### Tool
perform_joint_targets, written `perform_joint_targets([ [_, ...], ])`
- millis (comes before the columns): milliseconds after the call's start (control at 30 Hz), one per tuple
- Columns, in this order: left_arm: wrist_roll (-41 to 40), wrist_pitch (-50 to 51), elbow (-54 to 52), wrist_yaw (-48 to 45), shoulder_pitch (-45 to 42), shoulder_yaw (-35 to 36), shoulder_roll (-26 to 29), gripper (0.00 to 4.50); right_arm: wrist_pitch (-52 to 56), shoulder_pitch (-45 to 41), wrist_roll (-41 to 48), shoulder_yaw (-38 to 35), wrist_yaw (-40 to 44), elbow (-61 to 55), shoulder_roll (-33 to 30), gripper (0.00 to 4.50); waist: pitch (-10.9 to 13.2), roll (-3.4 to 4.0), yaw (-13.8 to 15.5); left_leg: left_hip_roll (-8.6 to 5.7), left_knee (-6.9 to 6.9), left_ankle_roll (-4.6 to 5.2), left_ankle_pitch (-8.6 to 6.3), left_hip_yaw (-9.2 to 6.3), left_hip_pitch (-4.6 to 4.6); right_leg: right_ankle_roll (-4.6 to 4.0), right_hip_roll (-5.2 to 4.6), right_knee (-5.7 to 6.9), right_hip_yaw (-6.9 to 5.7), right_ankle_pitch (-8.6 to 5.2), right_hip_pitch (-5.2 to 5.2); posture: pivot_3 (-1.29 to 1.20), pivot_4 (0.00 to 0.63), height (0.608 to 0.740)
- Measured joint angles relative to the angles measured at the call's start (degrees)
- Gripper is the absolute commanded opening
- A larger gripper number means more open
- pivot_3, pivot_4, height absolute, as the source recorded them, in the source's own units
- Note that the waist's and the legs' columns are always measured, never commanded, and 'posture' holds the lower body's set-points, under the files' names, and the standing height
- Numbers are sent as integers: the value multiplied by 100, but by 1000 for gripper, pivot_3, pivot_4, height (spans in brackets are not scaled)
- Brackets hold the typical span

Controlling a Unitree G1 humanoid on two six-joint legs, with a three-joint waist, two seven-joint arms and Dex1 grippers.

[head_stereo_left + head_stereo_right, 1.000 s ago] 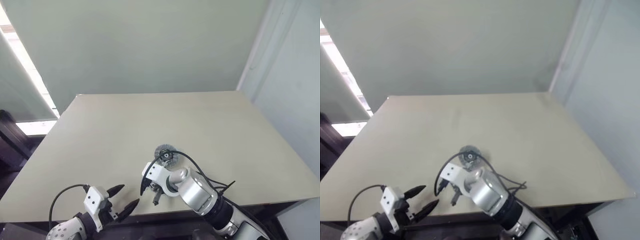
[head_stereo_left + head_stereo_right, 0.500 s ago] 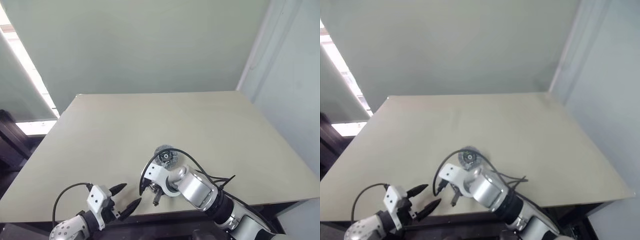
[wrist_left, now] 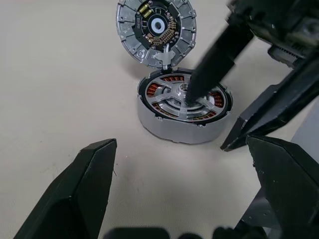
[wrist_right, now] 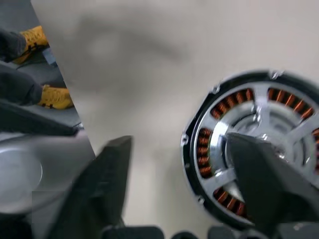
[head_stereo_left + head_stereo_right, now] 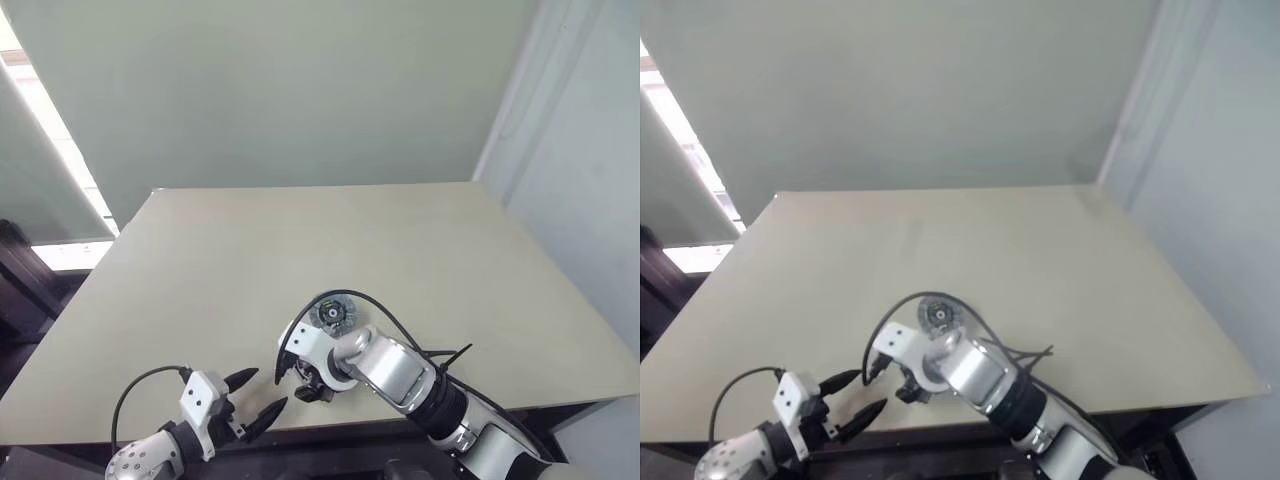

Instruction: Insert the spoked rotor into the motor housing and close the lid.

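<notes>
One of two steps looks done: the spoked rotor (image 3: 183,96) sits in the motor housing (image 3: 182,107) at mid-frame, right hand (image 3: 214,94) spread wide over it, left hand (image 3: 179,184) wide too, while the lid (image 3: 156,31) waits beside it on the counter (image 3: 60,74).

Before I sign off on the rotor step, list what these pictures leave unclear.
- Left wrist view: whether the spoked rotor sits fully down in the motor housing; a finger of the right claw covers its hub.
- Right wrist view: the rotor's far side is cut by the edge.
- Head views: the lid is too small to read.
</notes>
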Motion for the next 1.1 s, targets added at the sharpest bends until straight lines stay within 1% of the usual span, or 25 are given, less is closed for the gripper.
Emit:
perform_joint_targets([
  [33,0,0,0,0,-1,0,0,4500,-31,0,19,0,-28,0,-8,4457,0,0,0,0,0,0,0,0,-1,0,0,0,1,0,0,0,0,740],
  [133,0,0,-1,0,-1,0,4,4500,-166,-17,80,2,-51,-6,-102,4457,0,0,0,0,0,0,0,1,-1,0,0,0,0,0,0,0,0,740],
  [200,-1,2,-2,-1,3,0,11,4500,-458,-78,97,39,-14,-83,-314,4457,0,1,0,0,2,0,0,0,-1,0,0,0,0,0,0,0,0,740],
  [267,-3,8,-4,-2,8,0,27,4500,-1148,-203,54,185,143,-272,-740,4457,1,1,0,-1,3,0,0,0,-1,0,-1,-2,-1,0,0,0,0,740],
  [367,-3,21,-5,0,26,2,48,4500,-2558,-345,-275,462,438,-543,-1618,4457,1,1,1,-1,2,0,0,0,1,0,-3,-10,-4,-1,0,0,0,740],
  [467,-5,35,-7,1,28,1,51,4500,-3540,-383,-531,593,780,-552,-2209,4457,-6,-9,0,-1,1,0,0,0,-5,1,-1,-10,-4,-1,1,0,0,740],
  [533,-5,43,-11,1,13,-1,53,4500,-4173,-383,-571,598,1053,-538,-2417,4457,-7,-12,-7,1,-3,1,0,0,-3,1,1,-9,-3,0,0,0,0,740],
  [733,-5,63,-36,-2,18,-3,65,4500,-5957,-170,-791,742,1776,-210,-2808,4457,-7,-9,11,0,-2,1,0,1,-2,0,-1,-11,-3,-1,6,0,0,740],
  [900,-5,68,-37,-7,23,-3,87,4500,-6366,74,-1004,769,1982,90,-2826,4457,-7,-11,8,-1,6,1,1,3,3,0,-1,-3,0,-1,9,0,0,740],
  [1100,-7,70,-37,-17,27,-3,141,4500,-6861,127,-1368,722,1880,606,-2661,4457,-7,-10,12,1,5,1,1,4,9,-1,2,0,0,-1,12,0,0,740],
])
